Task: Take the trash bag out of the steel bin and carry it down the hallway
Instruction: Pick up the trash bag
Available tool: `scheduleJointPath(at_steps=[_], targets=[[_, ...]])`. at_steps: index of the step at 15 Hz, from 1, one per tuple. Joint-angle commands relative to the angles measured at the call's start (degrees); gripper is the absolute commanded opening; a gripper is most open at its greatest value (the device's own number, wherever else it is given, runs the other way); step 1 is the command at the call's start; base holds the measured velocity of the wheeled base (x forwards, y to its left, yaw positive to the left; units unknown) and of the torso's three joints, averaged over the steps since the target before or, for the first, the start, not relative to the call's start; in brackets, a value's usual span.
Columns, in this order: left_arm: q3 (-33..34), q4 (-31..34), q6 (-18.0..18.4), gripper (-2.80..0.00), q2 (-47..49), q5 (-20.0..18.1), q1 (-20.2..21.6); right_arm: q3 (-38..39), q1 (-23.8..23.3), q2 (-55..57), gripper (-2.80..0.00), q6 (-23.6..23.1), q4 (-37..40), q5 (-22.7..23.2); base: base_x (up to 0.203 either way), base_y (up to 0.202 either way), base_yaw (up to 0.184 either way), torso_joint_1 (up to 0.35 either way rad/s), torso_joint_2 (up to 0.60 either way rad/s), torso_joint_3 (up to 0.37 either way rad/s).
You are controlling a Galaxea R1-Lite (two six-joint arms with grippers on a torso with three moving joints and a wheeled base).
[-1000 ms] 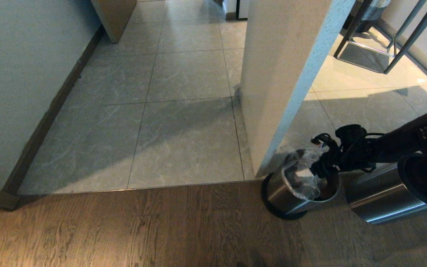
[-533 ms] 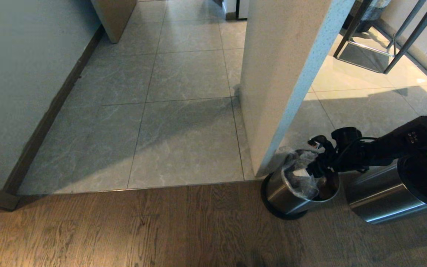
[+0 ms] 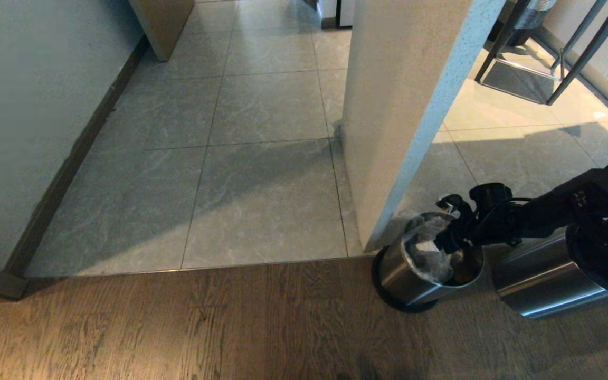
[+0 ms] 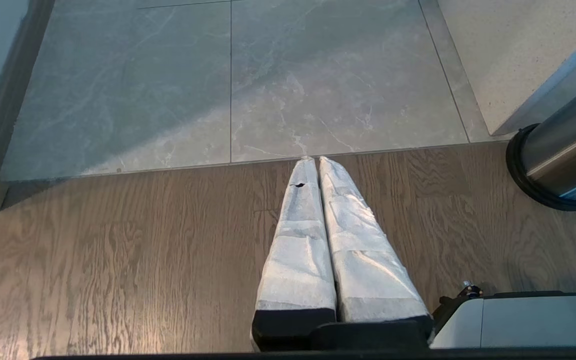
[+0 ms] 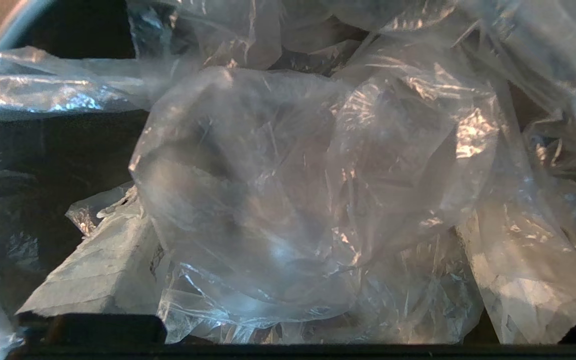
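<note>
Trash bag (image 3: 430,248) in steel bin (image 3: 415,282); R gripper (image 3: 447,238), fingers spread wide, now sunk lower into it vs earlier.

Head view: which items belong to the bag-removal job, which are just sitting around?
Job:
- trash bag, clear plastic, inside the bin
- steel bin, on the wood floor beside the pillar
- right gripper, open, down in the bin at the bag
- hallway, tiled floor ahead

Not involved:
- second steel cylinder, right of the bin
- metal-legged stool
- left gripper, shut, parked over wood floor
</note>
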Motion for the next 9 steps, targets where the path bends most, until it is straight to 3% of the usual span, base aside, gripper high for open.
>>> scheduleJointPath(at_steps=[1,2,3,9], targets=[[0.00,0.00,-0.01,-2.80,-0.08,0.00,0.00,-0.10,0.13,0.11,0.00,-0.10,-0.10,0.35,0.000,0.000,0.000,0.000,0.00,0.000],[0.00,0.00,-0.01,-2.80,0.00,0.00,0.00,-0.02,0.13,-0.13,0.00,-0.10,0.20,0.52,0.000,0.000,0.000,0.000,0.00,0.000],[0.00,0.00,-0.01,-2.80,0.00,0.00,0.00,-0.10,0.13,-0.24,-2.80,-0.10,0.34,0.52,0.000,0.000,0.000,0.000,0.00,0.000],[0.00,0.00,-0.01,-2.80,-0.09,0.00,0.00,0.26,1.19,-1.39,-2.80,-0.40,0.78,0.17,0.000,0.000,0.000,0.000,0.00,0.000]])
